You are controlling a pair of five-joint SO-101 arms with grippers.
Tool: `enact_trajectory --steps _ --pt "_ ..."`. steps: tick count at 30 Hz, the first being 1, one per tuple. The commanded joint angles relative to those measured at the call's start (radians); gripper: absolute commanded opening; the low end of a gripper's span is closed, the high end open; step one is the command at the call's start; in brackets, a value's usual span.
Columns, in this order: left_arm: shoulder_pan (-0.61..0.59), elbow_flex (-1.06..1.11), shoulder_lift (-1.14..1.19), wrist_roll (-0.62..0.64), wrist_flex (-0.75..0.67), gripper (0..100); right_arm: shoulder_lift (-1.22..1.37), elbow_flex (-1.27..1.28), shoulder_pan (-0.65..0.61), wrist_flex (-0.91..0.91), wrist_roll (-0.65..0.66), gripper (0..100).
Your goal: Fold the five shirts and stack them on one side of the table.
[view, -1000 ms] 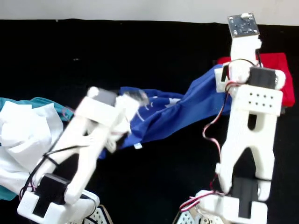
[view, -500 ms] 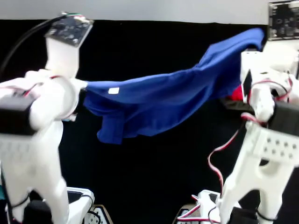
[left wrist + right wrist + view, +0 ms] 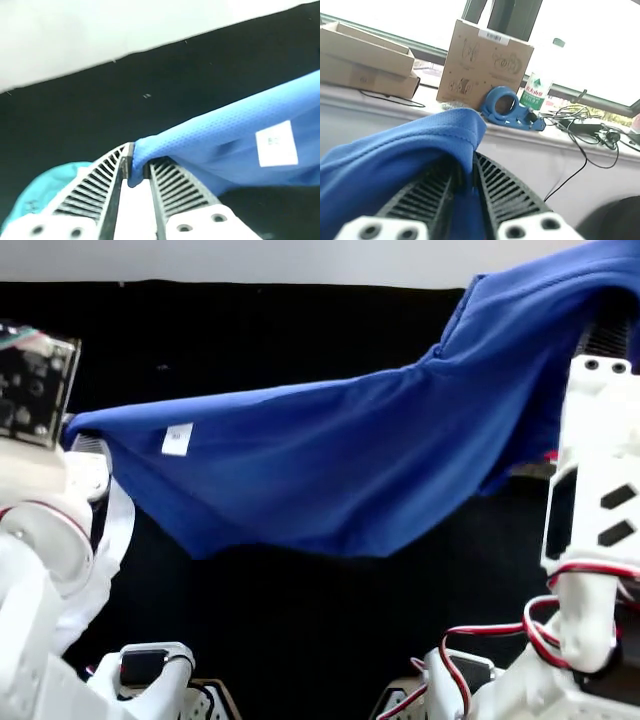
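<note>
The broad, flat black surface spans the high view under both arms. Held up off it is the large blue knit shirt, stretched between the two arms. Its long axis runs side to side across the surface and slopes, with the end at the right arm higher than the end at the left arm. The cloth sags in the middle, and a loose fold hangs below the lower end.

The left end effector is closed on a bunched corner of the shirt, its ribbed fingers pinching the fabric between them. The right end effector is likewise clamped on the opposite edge, with cloth draped over one finger.

A crumpled teal garment lies on the surface below the left end effector. A small white rectangular label shows on the shirt near the left end.

Behind the right end effector a brown cardboard box stands on a ledge, just beside a blue ring-shaped plastic tool and a clear plastic bottle.
</note>
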Motion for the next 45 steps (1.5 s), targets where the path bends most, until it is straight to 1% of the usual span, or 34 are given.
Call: enact_trajectory --steps 1,5,12,16,20,26,32,37,41,45 --pt "-0.012 -0.021 -0.001 -0.017 -0.003 1 -0.008 -0.045 0.015 -0.045 -0.003 0.6" --pt "-0.012 -0.025 -0.002 -0.017 -0.003 1 -0.015 -0.044 0.015 -0.081 -0.003 0.6" --pt "-0.013 -0.193 -0.002 -0.017 0.0 1 -0.111 -0.07 0.016 -0.074 -0.003 0.6" --pt "-0.033 -0.223 -0.002 -0.017 -0.002 1 -0.148 -0.068 0.016 -0.081 -0.003 0.6" --pt "-0.073 -0.216 0.001 -0.015 -0.023 1 -0.143 -0.062 0.016 -0.081 -0.003 0.6" --pt "-0.071 -0.209 0.007 -0.014 -0.029 1 -0.097 0.035 0.015 -0.081 -0.005 0.6" --pt "-0.074 -0.081 0.001 -0.014 -0.031 1 -0.079 0.133 0.013 -0.081 -0.005 0.6" --pt "-0.076 -0.076 -0.008 -0.015 -0.032 1 -0.088 0.124 0.016 -0.081 -0.003 0.6" --pt "-0.076 -0.091 -0.067 -0.015 -0.032 1 -0.128 0.088 0.016 -0.076 0.034 0.6" --pt "-0.076 -0.107 -0.133 -0.017 -0.035 1 -0.197 0.088 0.015 -0.077 0.038 0.6"
